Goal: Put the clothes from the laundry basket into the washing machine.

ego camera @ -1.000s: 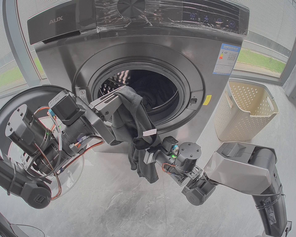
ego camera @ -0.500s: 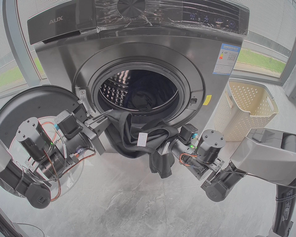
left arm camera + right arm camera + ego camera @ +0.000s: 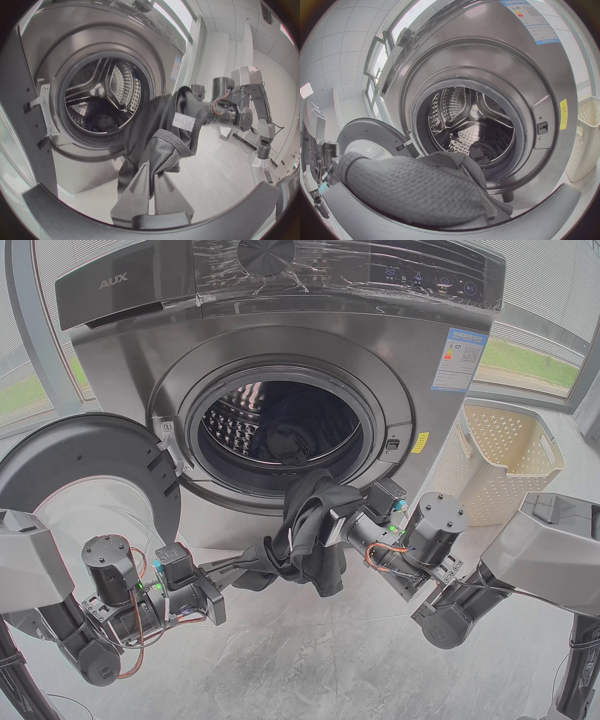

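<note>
A black garment [image 3: 312, 527] hangs in front of the washing machine [image 3: 400, 359], just below its open drum [image 3: 237, 421], stretched between both grippers. My left gripper [image 3: 240, 565] is low, in mid-air below the drum opening, shut on the garment's lower end [image 3: 162, 150], as the left wrist view shows. My right gripper [image 3: 331, 521] is higher, under the drum's lip, shut on the garment's bunched upper part, which drapes over it [image 3: 418, 187] and hides its fingers. More dark clothes [image 3: 287, 443] lie inside the drum. The cream laundry basket [image 3: 550, 452] stands right of the machine.
The machine's round door [image 3: 81, 459] is swung open to the left, above my left arm. Grey floor [image 3: 300, 652] stretches in front of the machine. Windows run behind the machine.
My left gripper dropped from the drum's mouth down to the lower left, pulling one end of the garment. My right gripper rose and shifted right toward the drum's lip with the other end.
</note>
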You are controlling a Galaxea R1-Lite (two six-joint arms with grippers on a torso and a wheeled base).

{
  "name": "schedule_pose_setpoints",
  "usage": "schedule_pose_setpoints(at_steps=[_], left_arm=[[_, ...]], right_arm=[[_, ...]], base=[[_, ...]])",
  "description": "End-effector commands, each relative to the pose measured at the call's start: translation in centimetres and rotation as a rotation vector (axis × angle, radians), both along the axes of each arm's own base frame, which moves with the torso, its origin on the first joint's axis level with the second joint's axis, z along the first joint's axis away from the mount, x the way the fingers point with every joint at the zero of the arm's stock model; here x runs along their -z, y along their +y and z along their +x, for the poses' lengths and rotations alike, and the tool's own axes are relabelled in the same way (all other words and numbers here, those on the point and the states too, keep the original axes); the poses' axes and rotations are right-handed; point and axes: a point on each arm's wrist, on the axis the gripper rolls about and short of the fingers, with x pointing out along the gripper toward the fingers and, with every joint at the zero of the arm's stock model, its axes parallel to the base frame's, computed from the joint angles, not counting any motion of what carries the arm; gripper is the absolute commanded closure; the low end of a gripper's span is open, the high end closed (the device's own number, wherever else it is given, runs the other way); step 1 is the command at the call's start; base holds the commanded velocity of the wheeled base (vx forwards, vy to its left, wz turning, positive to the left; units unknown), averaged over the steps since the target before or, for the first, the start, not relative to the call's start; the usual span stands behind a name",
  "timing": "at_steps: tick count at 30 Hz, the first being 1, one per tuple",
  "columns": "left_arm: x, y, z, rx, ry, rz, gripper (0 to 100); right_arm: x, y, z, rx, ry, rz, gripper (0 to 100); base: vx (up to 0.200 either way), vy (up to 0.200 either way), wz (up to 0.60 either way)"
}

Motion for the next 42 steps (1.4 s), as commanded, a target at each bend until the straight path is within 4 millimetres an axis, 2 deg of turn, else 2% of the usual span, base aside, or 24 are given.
schedule_pose_setpoints(at_steps=[1, 5, 6, 13, 17, 20, 25, 26, 28, 29, 32, 38, 41, 42], left_arm=[[1.6, -0.2, 0.3, 0.004, 0.051, 0.028, 100], [1.9, -0.2, 0.0, 0.012, 0.069, 0.034, 100], [2.1, -0.2, -0.2, 0.018, 0.080, 0.039, 0], [4.1, -0.7, -1.9, 0.075, 0.169, 0.095, 0], [4.5, -0.6, -2.7, 0.105, 0.183, 0.120, 0], [4.2, -0.9, -2.3, 0.108, 0.164, 0.114, 0], [3.5, -1.4, -1.3, 0.105, 0.117, 0.086, 0], [2.7, -1.9, 0.0, 0.092, 0.067, 0.053, 0], [2.0, -2.5, 1.2, 0.086, 0.022, 0.029, 0], [2.0, -2.5, 1.2, 0.086, 0.022, 0.029, 0], [1.1, -3.6, 3.0, 0.080, -0.040, -0.009, 0], [1.9, -5.6, 5.1, 0.097, -0.055, -0.034, 0], [2.5, -6.7, 7.1, 0.092, -0.080, -0.054, 0], [2.5, -6.7, 7.1, 0.092, -0.080, -0.054, 0]], right_arm=[[-0.4, 0.6, -0.2, -0.014, -0.015, 0.012, 100], [-1.0, 0.8, -0.1, -0.017, -0.034, 0.022, 100], [-1.1, 0.9, 0.0, -0.017, -0.038, 0.026, 100], [-1.5, 1.1, 0.9, -0.007, -0.066, 0.045, 100], [-1.6, 1.2, 0.9, -0.010, -0.070, 0.048, 100], [-1.6, 1.4, 0.7, -0.018, -0.068, 0.047, 100], [-1.5, 1.5, 0.4, -0.022, -0.063, 0.044, 100], [-1.6, 1.7, 0.1, -0.031, -0.063, 0.042, 100], [-1.4, 1.7, 0.0, -0.033, -0.057, 0.037, 100], [-1.4, 1.7, 0.0, -0.033, -0.057, 0.037, 100], [-1.4, 1.8, -0.2, -0.037, -0.056, 0.036, 100], [-1.5, 2.3, -0.7, -0.053, -0.056, 0.038, 100], [-1.5, 2.7, -1.1, -0.065, -0.055, 0.037, 100], [-1.5, 2.7, -1.1, -0.065, -0.055, 0.037, 100]], base=[[0.000, 0.000, 0.00], [0.000, 0.000, 0.00], [0.000, 0.000, 0.00], [0.000, 0.000, 0.00], [0.000, 0.000, 0.00], [0.000, 0.000, 0.00], [0.000, 0.000, 0.00], [0.000, 0.000, 0.00], [0.000, 0.000, 0.00], [0.000, 0.000, 0.00], [0.000, 0.000, 0.00], [0.000, 0.000, 0.00], [0.000, 0.000, 0.00], [0.000, 0.000, 0.00]])
